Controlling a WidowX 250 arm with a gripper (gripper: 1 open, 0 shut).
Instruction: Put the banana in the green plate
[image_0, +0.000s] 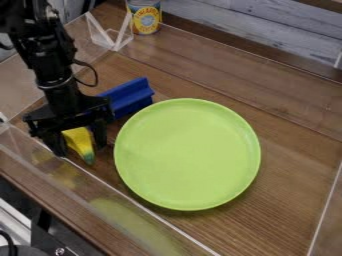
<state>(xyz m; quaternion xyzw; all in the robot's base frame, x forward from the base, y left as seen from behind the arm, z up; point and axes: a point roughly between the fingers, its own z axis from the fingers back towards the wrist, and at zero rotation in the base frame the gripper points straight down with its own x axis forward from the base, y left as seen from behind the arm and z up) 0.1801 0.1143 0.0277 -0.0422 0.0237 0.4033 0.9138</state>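
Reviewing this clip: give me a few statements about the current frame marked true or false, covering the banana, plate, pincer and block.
1. The banana lies on the table left of the green plate. True.
2. The green plate already holds the banana. False: nothing lies on the plate.
3. The pincer is open, its fingers straddling the banana. True.
4. The blue block sits on the plate. False: it rests on the table beside the plate's upper-left rim.
5. The pincer hangs above the plate's centre. False: it is down at the banana, left of the plate.
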